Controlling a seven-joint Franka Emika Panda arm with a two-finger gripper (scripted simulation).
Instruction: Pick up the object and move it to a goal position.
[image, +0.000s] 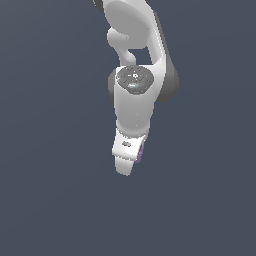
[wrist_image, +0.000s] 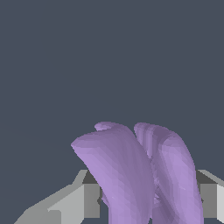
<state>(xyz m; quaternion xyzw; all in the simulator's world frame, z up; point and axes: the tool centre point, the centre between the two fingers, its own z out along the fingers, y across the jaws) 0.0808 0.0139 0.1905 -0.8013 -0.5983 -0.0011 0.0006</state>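
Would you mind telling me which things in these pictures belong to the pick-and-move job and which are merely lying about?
Part of the job:
- purple piece, sitting between the claw's fingers
- claw, with a purple sliver showing at its side

Lying about:
- nothing else visible; only the plain dark background

The object (wrist_image: 140, 175) is light purple (two rounded lobes with a groove between), sitting between the pincer (wrist_image: 144, 197) fingers

No readable text, label, number or sign anywhere in either view.
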